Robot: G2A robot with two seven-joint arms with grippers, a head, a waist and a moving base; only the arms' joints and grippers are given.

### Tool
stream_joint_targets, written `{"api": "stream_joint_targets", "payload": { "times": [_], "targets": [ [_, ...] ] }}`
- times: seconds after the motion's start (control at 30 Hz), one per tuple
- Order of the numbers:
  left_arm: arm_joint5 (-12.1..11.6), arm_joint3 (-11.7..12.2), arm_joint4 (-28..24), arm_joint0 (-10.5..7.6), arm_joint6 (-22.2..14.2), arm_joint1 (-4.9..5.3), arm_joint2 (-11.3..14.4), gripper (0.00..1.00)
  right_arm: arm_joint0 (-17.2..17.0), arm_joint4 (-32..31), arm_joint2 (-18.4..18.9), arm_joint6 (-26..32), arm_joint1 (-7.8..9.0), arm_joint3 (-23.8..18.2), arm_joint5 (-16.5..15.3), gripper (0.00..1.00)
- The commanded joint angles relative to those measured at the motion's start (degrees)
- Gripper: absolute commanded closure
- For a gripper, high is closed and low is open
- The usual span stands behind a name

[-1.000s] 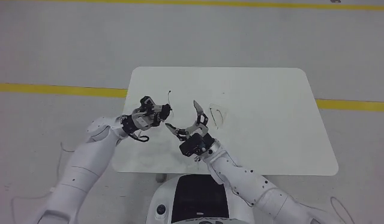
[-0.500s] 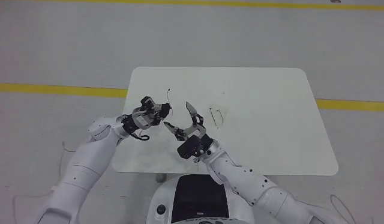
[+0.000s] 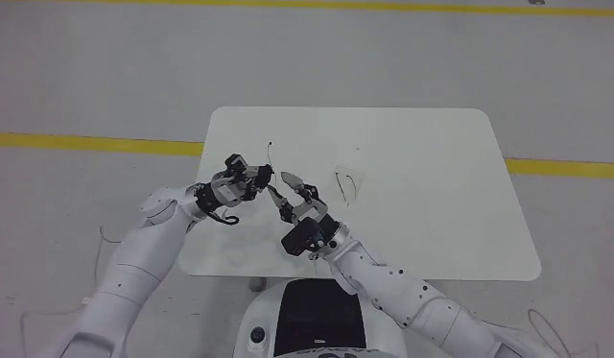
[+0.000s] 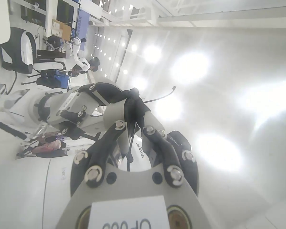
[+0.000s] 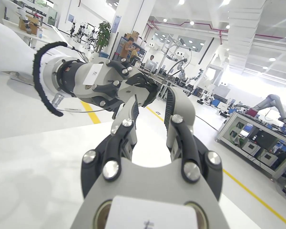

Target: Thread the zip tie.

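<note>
So from above, the left gripper (image 3: 261,178) is up over the near-left part of the white surface (image 3: 432,195), jaws clamped shut on a thin black zip tie (image 3: 272,156) that sticks up and away from the robot. The right gripper (image 3: 278,185) is right next to it with its jaws spread apart, both just short of the left one's tips. There are also two more zip ties (image 3: 345,183) lying on the surface a bit further right, nobody touching them. Left wrist view: the left gripper (image 4: 133,107) has its jaws pinched tight on the zip tie (image 4: 160,97), and the free end curves off to a little square head. Right wrist view: the right gripper (image 5: 152,96) is partly open and closing, nothing in it, and the left gripper (image 5: 150,89) has its tip just beyond those open jaws. Can't really make out the tie itself from that angle.
</note>
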Motion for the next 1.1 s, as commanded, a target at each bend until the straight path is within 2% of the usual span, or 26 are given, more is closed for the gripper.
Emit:
{"api": "stream_joint_targets", "payload": {
  "times": [0.0,0.23,0.5,0.6,0.67,1.07],
  "targets": [
    [0.0,0.0,0.0,0.00,0.0,0.00,0.0,1.00,0.0,0.0,0.0,0.0,0.04,-0.1,0.0,0.77],
    [0.0,0.0,0.0,0.00,0.0,0.00,0.0,1.00,-0.1,0.0,-0.1,0.7,0.17,-0.2,0.0,0.80],
    [0.0,0.0,0.0,0.00,0.0,0.00,0.0,1.00,0.2,0.0,-0.2,1.9,0.12,-0.1,0.0,0.77],
    [0.0,0.0,0.0,0.00,0.0,0.00,0.0,1.00,0.2,0.0,-0.2,2.0,0.07,-0.1,0.0,0.82],
    [0.0,0.0,0.0,0.00,0.0,0.00,0.0,1.00,0.2,0.0,-0.1,2.1,0.03,-0.1,0.0,0.99],
    [0.0,0.0,0.0,0.00,0.0,0.00,0.0,1.00,-0.3,0.0,0.7,1.7,-0.13,0.3,0.0,1.00]
  ]
}}
